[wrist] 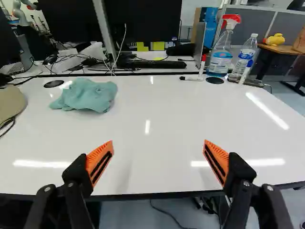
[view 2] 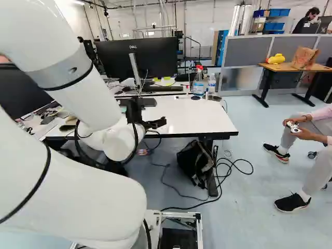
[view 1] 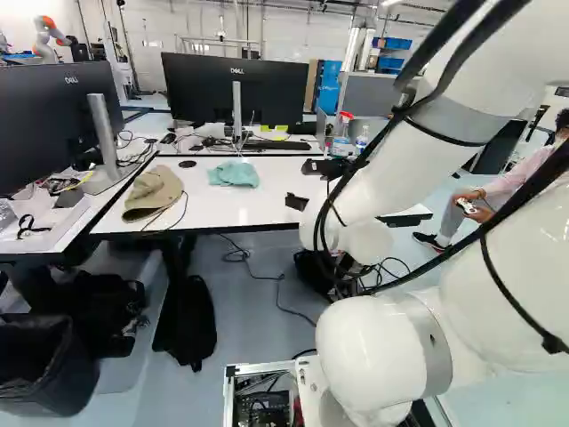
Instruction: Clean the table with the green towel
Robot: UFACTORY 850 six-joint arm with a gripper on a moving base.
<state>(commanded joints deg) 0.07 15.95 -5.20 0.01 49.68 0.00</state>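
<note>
The black gripper (view 2: 154, 123) is out over the near edge of the white table (view 2: 207, 120). Seen from the wrist, the gripper (wrist: 158, 143) stands wide open, its orange pads far apart with only bare tabletop beyond them. The green towel (wrist: 87, 95) lies crumpled on the table ahead of the gripper, off to the side where the cap is, and touches neither finger. In the left base view the towel (view 1: 235, 173) rests between the cap and the arm. The right base view shows only a sliver of it.
A beige cap (view 1: 154, 191) lies beside the towel. Spray bottle (wrist: 221, 52), water bottle (wrist: 245, 55) and markers (wrist: 193, 78) stand or lie along the table's far side, before monitors and a keyboard. Beneath the table are a bag (view 2: 197, 162) and cables. Another robot (view 1: 49, 36) stands far back.
</note>
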